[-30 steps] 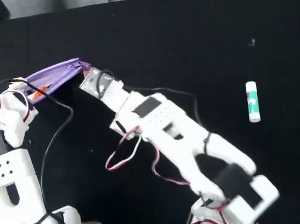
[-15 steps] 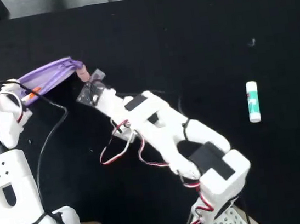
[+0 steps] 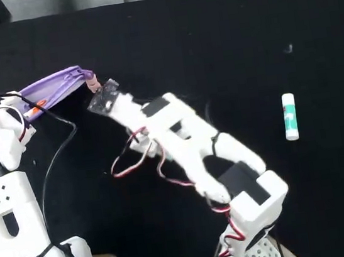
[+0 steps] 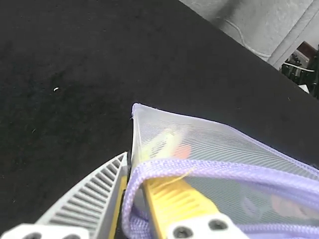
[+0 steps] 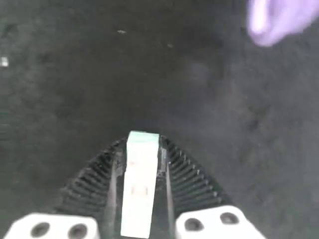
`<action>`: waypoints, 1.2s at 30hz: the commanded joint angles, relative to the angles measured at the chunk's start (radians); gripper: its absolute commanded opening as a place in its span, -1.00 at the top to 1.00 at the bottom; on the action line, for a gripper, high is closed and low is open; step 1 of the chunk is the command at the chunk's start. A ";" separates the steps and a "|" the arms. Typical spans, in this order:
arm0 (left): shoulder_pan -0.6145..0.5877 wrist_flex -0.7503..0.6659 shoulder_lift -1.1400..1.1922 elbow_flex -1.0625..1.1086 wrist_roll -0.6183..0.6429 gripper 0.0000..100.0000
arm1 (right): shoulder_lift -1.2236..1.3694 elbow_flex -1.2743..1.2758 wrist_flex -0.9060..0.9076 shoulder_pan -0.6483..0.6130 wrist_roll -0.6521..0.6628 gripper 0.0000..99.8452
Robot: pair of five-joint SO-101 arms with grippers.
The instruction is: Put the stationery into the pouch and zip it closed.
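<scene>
The table is covered edge to edge with a plain black cloth, whose far edge runs straight across just below the pale background. A white glue stick with a green band lies flat on the cloth on the right side, its length pointing from the near edge toward the far one. A tiny pale speck sits on the cloth beyond it.

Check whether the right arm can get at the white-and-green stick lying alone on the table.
Probably not yet. Nothing lies around the stick, but the right end effector is shut on another white item near the purple pouch, so it must let go first.
</scene>
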 commanded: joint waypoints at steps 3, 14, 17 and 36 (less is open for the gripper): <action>-0.010 -0.021 -0.014 -0.010 0.014 0.94 | -0.013 -0.107 0.054 0.098 0.003 0.98; 0.082 -0.012 -0.014 -0.010 0.011 0.94 | -0.302 -0.160 0.203 0.181 0.003 0.98; 0.097 0.017 -0.014 -0.022 0.011 0.94 | -0.423 -0.122 0.186 0.180 0.002 0.98; 0.286 0.285 -0.014 -0.297 0.009 0.94 | -0.909 0.007 -0.075 0.176 -0.138 0.98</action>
